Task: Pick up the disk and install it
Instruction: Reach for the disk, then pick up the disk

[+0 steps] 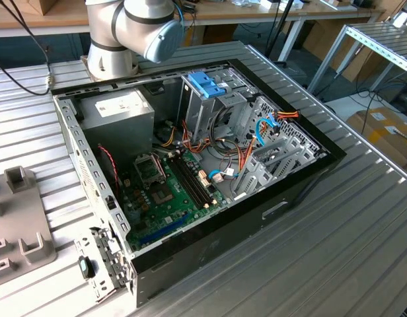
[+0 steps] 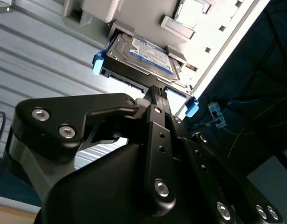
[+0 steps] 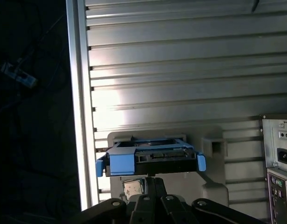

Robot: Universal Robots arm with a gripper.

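While disk [image 2: 143,58] sits in grey holder [image 2: 143,11], tool [image 2: 156,90] hangs just beside its connector edge, fingers together.

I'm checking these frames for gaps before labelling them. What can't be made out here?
1. Second wrist view: far end of the disk, covered by the grey holder.
2. Both wrist views: whether the end effector touches the disk; its own black body blocks that spot.
3. Exterior view: upper part of the arm, cut off by the top edge.
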